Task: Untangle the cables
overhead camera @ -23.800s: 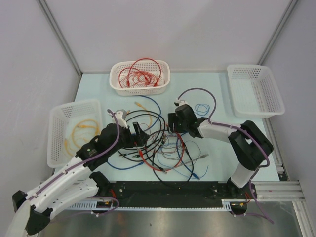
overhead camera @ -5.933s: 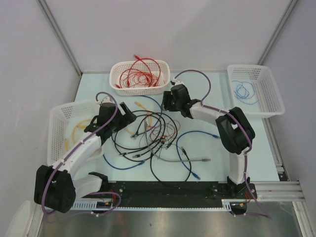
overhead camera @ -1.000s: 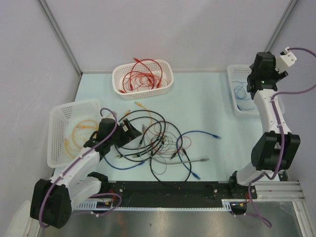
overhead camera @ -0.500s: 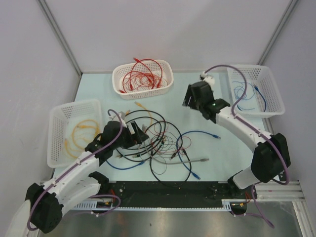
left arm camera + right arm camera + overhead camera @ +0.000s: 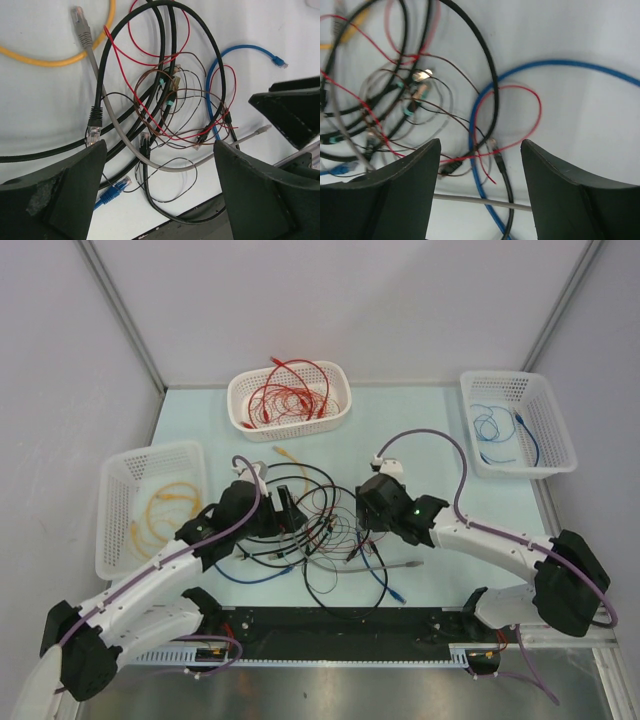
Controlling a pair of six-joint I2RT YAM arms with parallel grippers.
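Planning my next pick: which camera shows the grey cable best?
Left wrist: the grey cable shows almost whole there, plug to plug. The top view shows mainly its right end; the right wrist view a blurred run down the left side and a short stretch near the bottom.

Pale mint table top (image 5: 400, 405), evenly lit, soft shadows only; plain white-grey panel walls (image 5: 350, 300) on three sides; aluminium posts (image 5: 118, 310) at both back corners; black rail (image 5: 340, 625) along the near edge; brushed steel sheet (image 5: 330, 690) in front of it.
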